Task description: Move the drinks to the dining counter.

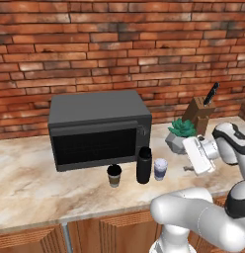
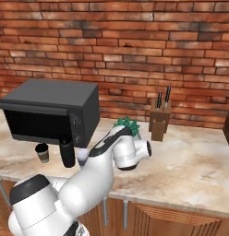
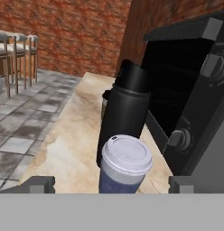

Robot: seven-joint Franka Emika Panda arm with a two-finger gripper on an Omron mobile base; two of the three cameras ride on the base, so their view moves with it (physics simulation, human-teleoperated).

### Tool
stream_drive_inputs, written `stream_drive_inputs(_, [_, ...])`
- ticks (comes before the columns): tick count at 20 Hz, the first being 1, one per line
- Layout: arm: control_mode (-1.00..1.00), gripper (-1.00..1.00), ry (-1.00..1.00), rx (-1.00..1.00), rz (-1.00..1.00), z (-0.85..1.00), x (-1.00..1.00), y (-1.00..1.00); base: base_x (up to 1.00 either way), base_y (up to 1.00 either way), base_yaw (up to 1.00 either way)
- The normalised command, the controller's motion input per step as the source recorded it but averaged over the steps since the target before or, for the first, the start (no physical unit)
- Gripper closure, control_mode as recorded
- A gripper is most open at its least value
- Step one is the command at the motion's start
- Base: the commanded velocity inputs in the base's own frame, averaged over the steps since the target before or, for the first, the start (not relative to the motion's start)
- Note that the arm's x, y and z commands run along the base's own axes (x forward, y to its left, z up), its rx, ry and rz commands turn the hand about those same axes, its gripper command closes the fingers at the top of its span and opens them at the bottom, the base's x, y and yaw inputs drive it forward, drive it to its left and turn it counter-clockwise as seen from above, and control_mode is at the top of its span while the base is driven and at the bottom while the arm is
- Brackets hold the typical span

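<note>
- The claw [image 3: 111, 184] stands released, its two dark tips wide apart with nothing between them, aimed at the white cup.
- The white cup with the dark-blue band [image 3: 124, 165] is nearest the claw, upright on the marble tabletop [image 1: 25, 183], in front of the microwave's right end.
- The tall black bottle [image 1: 143, 165] stands upright just beside the cup, also in front of the microwave's right end, and in the hand view right behind the cup.
- The dark coffee cup with the tan sleeve [image 1: 114, 176] stands upright past the bottle, before the microwave door.
- The black microwave [image 1: 97, 128] sits behind all three drinks, against the brick wall [image 1: 119, 44].
- A green potted plant [image 1: 180, 133] sits right of the microwave; a wooden knife block [image 2: 160, 120] stands beyond it.
- Padded stools [image 3: 16, 54] stand far off on the tiled floor [image 3: 23, 126].
</note>
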Motion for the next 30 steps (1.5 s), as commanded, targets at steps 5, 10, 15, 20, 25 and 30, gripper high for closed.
stream_drive_inputs(5, [-1.0,-1.0,0.0,0.0,0.0,-0.21,0.08,0.15,0.0,0.0,0.0])
stream_drive_inputs(10, [-1.0,-1.0,0.0,0.0,0.0,-0.17,0.09,0.17,0.0,0.0,0.0])
stream_drive_inputs(15, [-1.0,-1.0,0.0,0.0,0.0,-0.14,0.06,0.2,0.0,0.0,0.0])
stream_drive_inputs(20, [-1.0,-1.0,0.0,0.0,0.0,-0.1,0.04,0.22,0.0,0.0,0.0])
stream_drive_inputs(25, [-1.0,-1.0,0.01,0.0,0.0,-0.03,0.1,0.16,0.0,0.0,0.0])
stream_drive_inputs(30, [-1.0,-1.0,0.03,0.0,-0.02,0.0,0.14,0.07,0.0,0.0,0.0])
